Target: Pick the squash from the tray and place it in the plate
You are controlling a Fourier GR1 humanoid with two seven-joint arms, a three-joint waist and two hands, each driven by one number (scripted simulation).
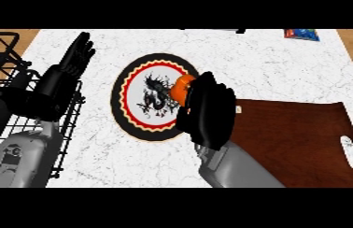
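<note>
Marble counter (276, 68) below, my right hand (207, 111) had fingers curled round the squash (180, 87) over the plate (116, 98), left hand (72, 63) lay open.

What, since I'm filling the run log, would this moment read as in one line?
right hand: fingers curled round squash, over plate right edge | left hand: open, resting at left | tray: right of plate
</note>
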